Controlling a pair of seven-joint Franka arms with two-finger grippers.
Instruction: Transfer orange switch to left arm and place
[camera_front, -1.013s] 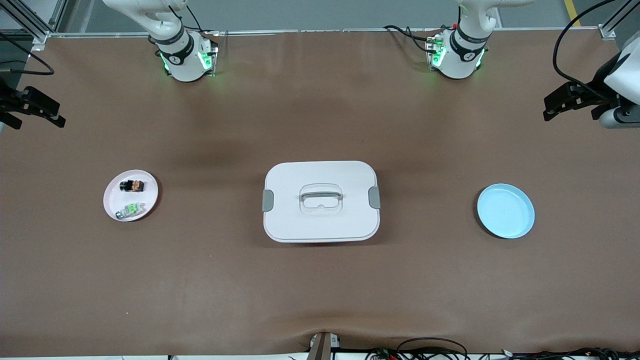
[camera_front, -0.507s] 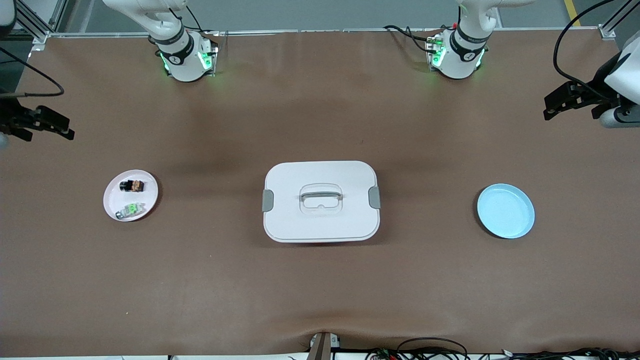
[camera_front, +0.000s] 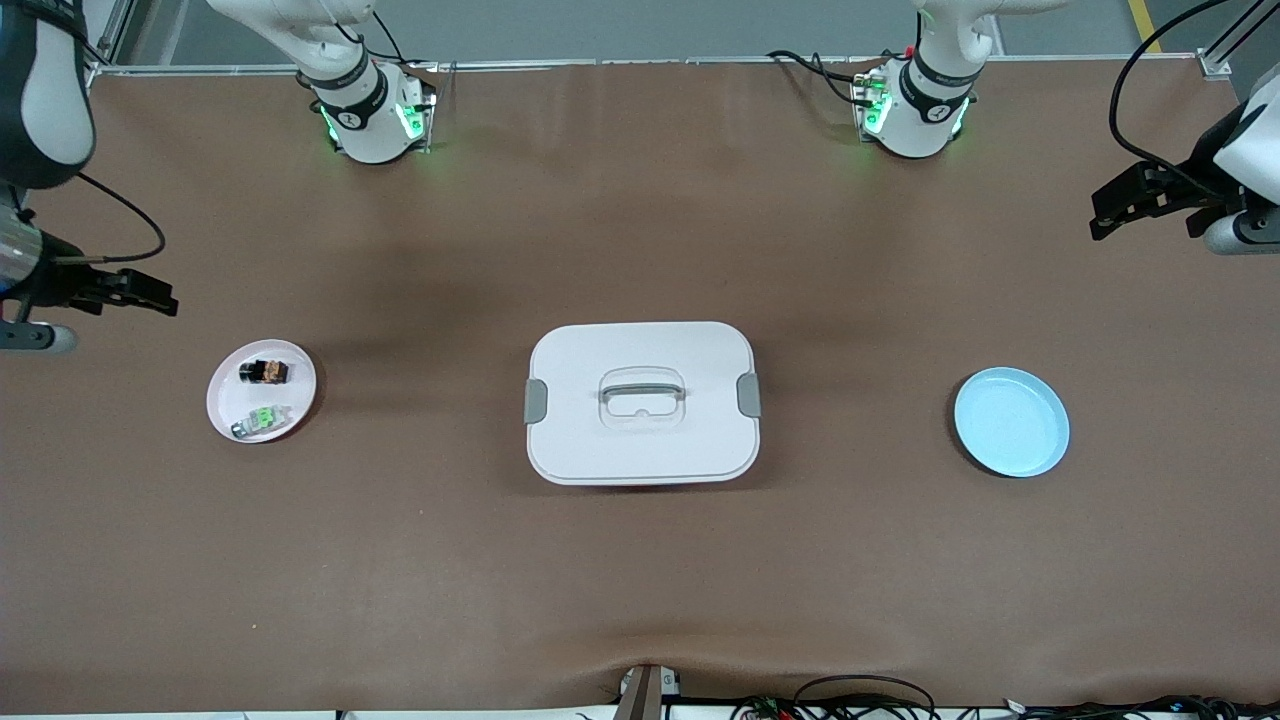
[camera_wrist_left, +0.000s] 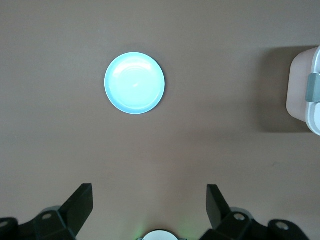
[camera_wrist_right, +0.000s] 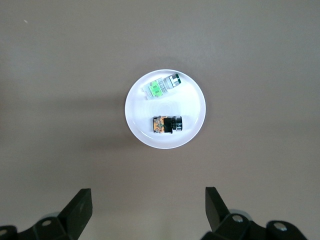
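Brown counter fills the frame, both arm bases along the top edge. Orange switch (camera_front: 266, 371) sits on the pale pink plate (camera_front: 300, 392) at mid-left of the front view, just beside a grey-and-green component (camera_front: 259, 419), not yet touched. Right claw (camera_front: 150, 297), fingers spread wide and holding nothing, is at the left edge, up and left of that plate; vs a sec ago it has come down and inward toward the plate. Looks like the start of the approach to pick up the switch. White box (camera_front: 641, 402) sits mid-frame btwn the pink plate and the blue plate (camera_front: 1011, 421) at right. Left claw (camera_front: 1125, 205), also released and empty, waits at the upper right edge, barely moved.
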